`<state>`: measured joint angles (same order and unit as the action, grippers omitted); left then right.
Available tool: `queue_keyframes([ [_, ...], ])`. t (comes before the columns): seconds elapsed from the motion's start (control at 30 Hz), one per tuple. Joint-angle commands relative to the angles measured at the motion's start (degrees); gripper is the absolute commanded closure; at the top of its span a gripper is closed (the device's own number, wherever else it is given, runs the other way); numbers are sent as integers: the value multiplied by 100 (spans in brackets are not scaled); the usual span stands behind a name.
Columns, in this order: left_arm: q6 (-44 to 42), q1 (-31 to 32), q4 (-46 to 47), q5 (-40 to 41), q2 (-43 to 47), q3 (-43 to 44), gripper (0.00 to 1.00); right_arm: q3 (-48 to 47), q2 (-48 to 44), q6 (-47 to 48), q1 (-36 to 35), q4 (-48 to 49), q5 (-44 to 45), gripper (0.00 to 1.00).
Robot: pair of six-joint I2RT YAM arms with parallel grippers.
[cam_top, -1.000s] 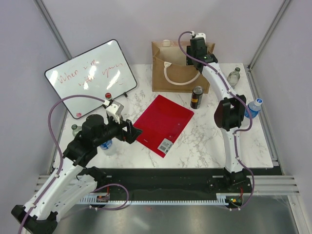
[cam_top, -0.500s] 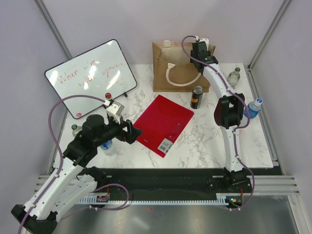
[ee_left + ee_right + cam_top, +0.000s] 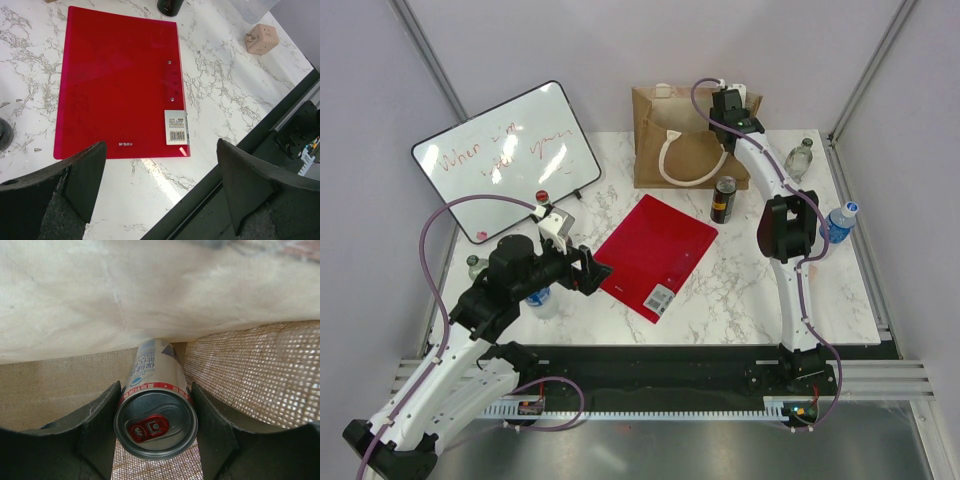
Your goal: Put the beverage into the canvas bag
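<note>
Inside the canvas bag (image 3: 250, 365), right claw (image 3: 155, 407) pinches the can (image 3: 150, 365).
Held tilted, apparently for the set-down; left claw (image 3: 160, 170) spread, idle.

A: What sort of place is this?
B: Robot lab cell, not a home. Two white arms (image 3: 460, 345) are bolted to a black rail (image 3: 660, 365) at the bottom of the frame, with purple cables (image 3: 424, 255) looping loose.
A: Enclosed?
B: Yes. Plain grey panel walls (image 3: 570, 40) on three sides, aluminium posts (image 3: 425, 50) in the upper corners. Marble-pattern table (image 3: 740, 290). Whiteboard (image 3: 507, 160) with red scribble, upper left.
</note>
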<state>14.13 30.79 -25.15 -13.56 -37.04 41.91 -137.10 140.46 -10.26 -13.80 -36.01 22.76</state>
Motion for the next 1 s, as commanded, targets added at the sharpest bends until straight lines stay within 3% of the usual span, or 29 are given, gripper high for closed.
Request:
queue_keyframes([
  [0.0, -24, 24, 177, 12, -23, 19, 3, -63, -63, 94, 97, 279, 176, 40],
  [0.2, -24, 33, 159, 20, 38, 19, 3, -36, -142, 138, 97, 287, 35, 36],
  [0.37, -24, 33, 150, 20, 56, 19, 3, 69, -335, 173, 97, 287, 88, 25],
  [0.97, -42, 42, 142, 47, 109, 28, 2, 578, -2215, 130, 97, 121, -509, 24],
])
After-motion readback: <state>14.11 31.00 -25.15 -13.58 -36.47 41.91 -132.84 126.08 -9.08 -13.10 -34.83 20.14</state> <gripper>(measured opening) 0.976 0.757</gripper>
